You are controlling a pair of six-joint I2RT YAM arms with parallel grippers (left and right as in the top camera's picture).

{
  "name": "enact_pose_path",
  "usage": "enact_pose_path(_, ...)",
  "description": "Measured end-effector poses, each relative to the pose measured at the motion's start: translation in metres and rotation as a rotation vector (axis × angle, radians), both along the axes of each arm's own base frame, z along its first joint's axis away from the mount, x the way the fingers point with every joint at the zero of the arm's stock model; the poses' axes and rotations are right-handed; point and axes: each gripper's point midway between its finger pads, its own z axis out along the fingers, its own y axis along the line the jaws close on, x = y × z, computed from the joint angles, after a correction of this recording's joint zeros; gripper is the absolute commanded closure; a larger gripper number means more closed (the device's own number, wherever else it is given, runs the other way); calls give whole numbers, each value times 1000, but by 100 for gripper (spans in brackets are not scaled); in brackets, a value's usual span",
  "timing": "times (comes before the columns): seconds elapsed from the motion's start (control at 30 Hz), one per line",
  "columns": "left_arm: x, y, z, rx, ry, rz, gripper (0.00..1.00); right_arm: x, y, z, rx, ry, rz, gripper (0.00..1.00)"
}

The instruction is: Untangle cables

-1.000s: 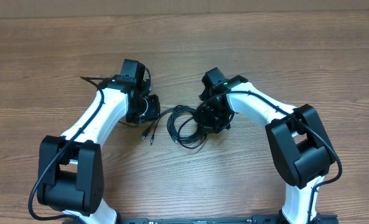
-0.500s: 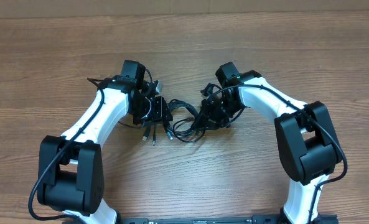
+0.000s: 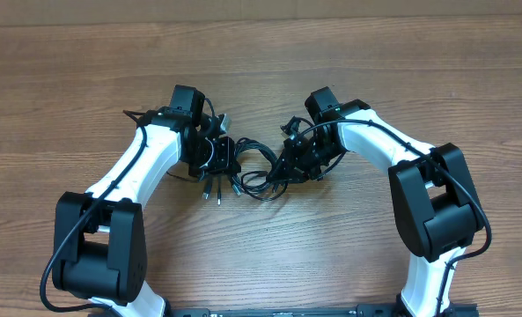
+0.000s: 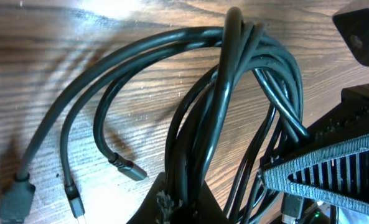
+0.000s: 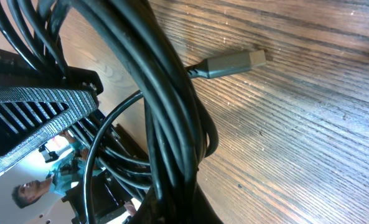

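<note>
Thin black cables are held in tangled loops above the wooden table between my two grippers. My left gripper is shut on several strands at the bundle's left side; in the left wrist view the strands run up out of its jaws. Three plug tips lie loose on the wood to the left. My right gripper is shut on the bundle's right side; in the right wrist view the strands pass through its jaws, and a grey plug rests on the table. Both grippers are close together.
The wooden table extends around the arms. Plug ends point toward the front, just below my left gripper. Each gripper shows in the other's wrist view: the right one and the left one, both close by.
Since a second ago my left gripper has closed on the bundle and my right one has kept hold of it, and the loops have bunched up between them. Almost nothing has moved in the last half second.
</note>
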Motion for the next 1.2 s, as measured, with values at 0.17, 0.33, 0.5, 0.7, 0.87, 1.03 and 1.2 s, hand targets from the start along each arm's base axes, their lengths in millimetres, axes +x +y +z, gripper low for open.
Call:
enact_pose_path(0.17,6,4,1,-4,-44,-28,96,-1,1,2,20,-11,17,81)
enact_pose_path(0.33,13,8,7,-65,-75,-36,96,-7,-2,4,39,-32,62,76)
enact_pose_path(0.5,18,3,27,-234,-182,-135,96,-2,-15,17,63,-98,77,75)
enact_pose_path(0.7,17,-5,45,-361,-283,-240,96,18,-43,62,107,-247,22,72)
enact_pose_path(0.87,11,-12,55,-432,-343,-315,96,27,-62,75,117,-266,-32,70)
enact_pose_path(1.03,10,-14,58,-456,-389,-360,96,23,-67,75,112,-239,-39,75)
enact_pose_path(1.2,10,-15,59,-457,-439,-407,96,16,-63,75,113,-216,-24,77)
